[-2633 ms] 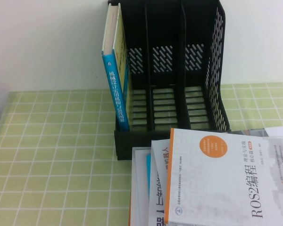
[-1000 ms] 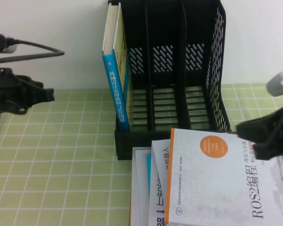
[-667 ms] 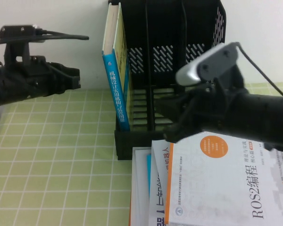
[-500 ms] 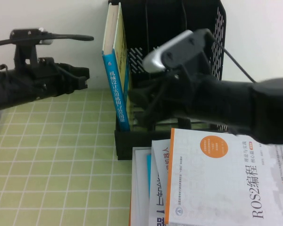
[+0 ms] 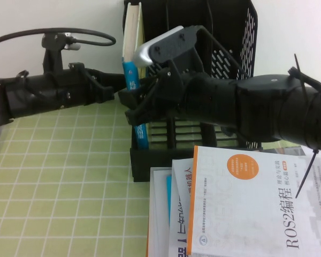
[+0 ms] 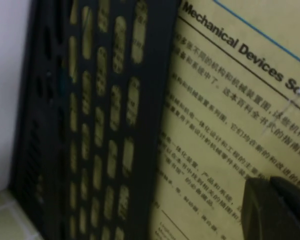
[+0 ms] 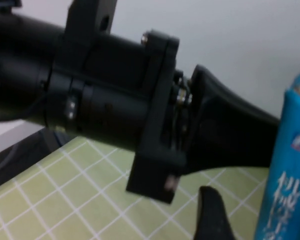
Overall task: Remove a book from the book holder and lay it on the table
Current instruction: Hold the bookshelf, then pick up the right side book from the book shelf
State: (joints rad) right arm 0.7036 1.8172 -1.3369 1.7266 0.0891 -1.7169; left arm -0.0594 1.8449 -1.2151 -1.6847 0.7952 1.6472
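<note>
- High view: the book (image 5: 132, 64) stands upright in the book holder (image 5: 224, 37)'s leftmost slot, above the tabletop (image 5: 59, 182). Both hands crowd its blue spine: left hand (image 5: 116, 85), right hand (image 5: 129, 104). I can't tell either's fingers.
- Left wrist view: the yellow cover looks stiff and slick; I judge it heavy.
- Right wrist view: I'd pinch across the spine (image 7: 287, 165).

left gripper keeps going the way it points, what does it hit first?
Likely the book: the left gripper points right at its cover, already very close. The right gripper hovers just beyond, by the book holder.
</note>
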